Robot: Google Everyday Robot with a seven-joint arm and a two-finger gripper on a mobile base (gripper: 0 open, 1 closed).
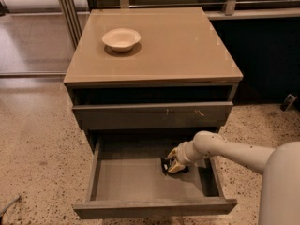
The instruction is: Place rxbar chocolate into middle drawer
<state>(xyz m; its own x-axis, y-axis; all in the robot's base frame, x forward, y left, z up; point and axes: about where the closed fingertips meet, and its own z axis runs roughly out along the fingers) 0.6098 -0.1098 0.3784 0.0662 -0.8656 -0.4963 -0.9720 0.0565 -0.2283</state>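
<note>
Down inside wide shallow grey middle drawer (154, 208), pulled out over speckled floor (37, 139), cream two-finger gripper (171, 167) letting go of small black rxbar chocolate (165, 163) near right wall, bare bottom leftward.

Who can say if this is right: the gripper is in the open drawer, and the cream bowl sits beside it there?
Not quite. The gripper is in the open drawer, but the cream bowl sits up on the cabinet top, as the camera view shows.

tool (171, 166) inside middle drawer (136, 182), left side free
</note>
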